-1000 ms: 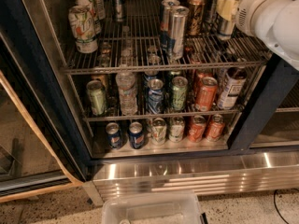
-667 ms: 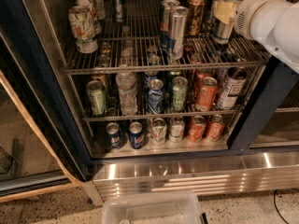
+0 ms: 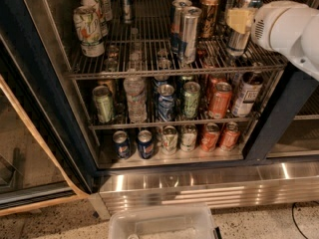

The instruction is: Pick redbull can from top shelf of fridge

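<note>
Tool (image 3: 240, 20) at can (image 3: 237, 41), top shelf (image 3: 149, 74) right; whether it grips, I cannot tell. Light, slick, dentable: hold mid-body.

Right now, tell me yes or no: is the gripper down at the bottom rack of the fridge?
No, the gripper is up at the right end of the top shelf, among the cans standing there.
</note>
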`<state>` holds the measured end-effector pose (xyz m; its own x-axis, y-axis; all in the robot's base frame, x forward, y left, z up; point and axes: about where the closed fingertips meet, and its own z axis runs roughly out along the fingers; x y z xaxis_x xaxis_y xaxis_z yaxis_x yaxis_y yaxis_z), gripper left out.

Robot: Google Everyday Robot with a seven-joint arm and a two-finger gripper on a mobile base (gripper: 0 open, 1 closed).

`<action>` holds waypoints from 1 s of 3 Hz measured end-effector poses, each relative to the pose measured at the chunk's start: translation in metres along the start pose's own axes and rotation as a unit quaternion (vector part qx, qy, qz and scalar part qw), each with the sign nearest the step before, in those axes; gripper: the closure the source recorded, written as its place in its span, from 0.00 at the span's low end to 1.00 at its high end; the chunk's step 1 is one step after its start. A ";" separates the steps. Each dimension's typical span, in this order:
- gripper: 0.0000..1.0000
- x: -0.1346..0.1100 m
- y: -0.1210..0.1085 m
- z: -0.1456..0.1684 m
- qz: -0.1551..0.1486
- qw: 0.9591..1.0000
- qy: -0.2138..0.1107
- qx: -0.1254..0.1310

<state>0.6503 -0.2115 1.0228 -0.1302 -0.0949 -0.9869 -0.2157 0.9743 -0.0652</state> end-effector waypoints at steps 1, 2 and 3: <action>1.00 0.001 0.006 -0.012 0.002 1.000 0.003 -0.005; 1.00 -0.001 0.007 -0.034 0.002 1.000 0.001 0.000; 1.00 -0.001 0.007 -0.034 0.002 1.000 0.001 0.000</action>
